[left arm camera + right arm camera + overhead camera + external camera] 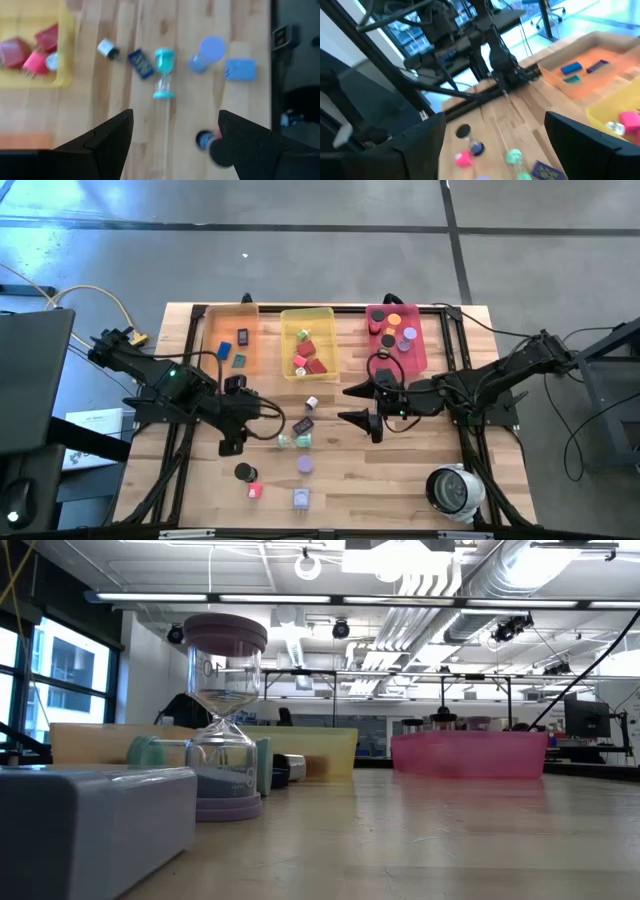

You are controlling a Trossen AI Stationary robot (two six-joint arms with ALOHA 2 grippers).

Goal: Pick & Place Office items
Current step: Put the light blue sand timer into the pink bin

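Loose office items lie on the wooden table: a small white piece, a dark rectangle, a teal hourglass on its side, an upright lavender hourglass, a black-capped hourglass, a pink cube and a blue-grey box. My left gripper hangs open above the table, left of these items, with nothing between its fingers. My right gripper is open and nearly level, to their right near the pink tray, and holds nothing.
Along the far edge stand an orange tray, a yellow tray and a pink tray, each with small pieces inside. A large white-grey round device sits at the near right corner. Bare wood lies right of the loose items.
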